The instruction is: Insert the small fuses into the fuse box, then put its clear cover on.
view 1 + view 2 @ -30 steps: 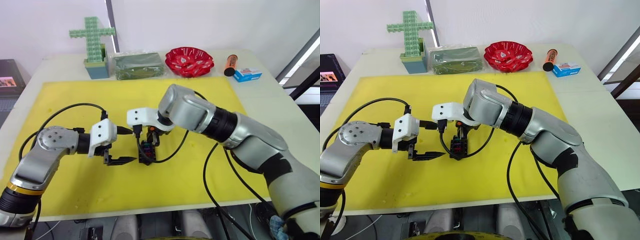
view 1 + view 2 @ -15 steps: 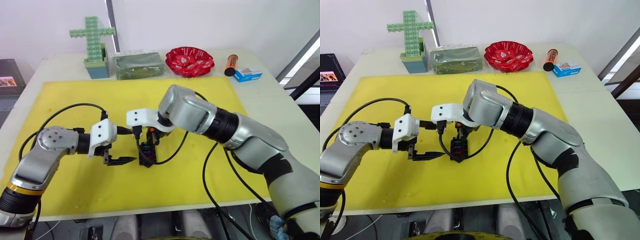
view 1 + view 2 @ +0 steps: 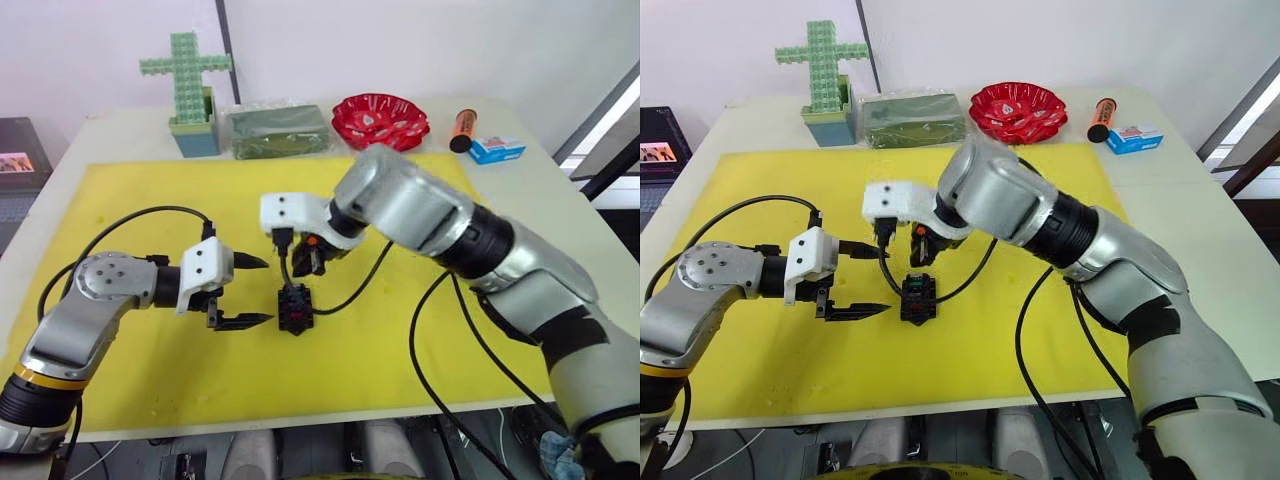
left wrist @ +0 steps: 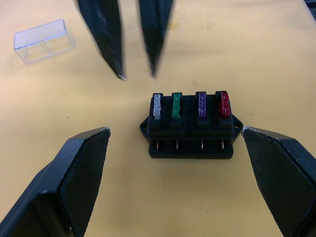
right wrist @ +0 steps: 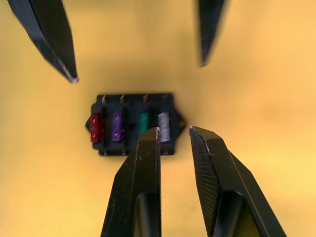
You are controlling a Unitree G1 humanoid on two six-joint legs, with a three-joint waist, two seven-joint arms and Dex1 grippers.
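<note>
Black fuse box (image 4: pixel 191 126) on yellow mat (image 3: pixel 400 340), four fuses (image 4: pixel 190 104) seated | my right claw (image 5: pixel 174 132) just above it, fingers nearly together, empty | left claw (image 4: pixel 175 148) spread wide, flanking box | clear cover (image 4: pixel 44 40) lies beyond right claw, likely next.

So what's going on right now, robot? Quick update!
Left gripper open, empty, facing the fuse box. Right gripper above it, slightly open, empty. Four fuses seated. Clear cover lying on the mat, nothing blocking.
</note>
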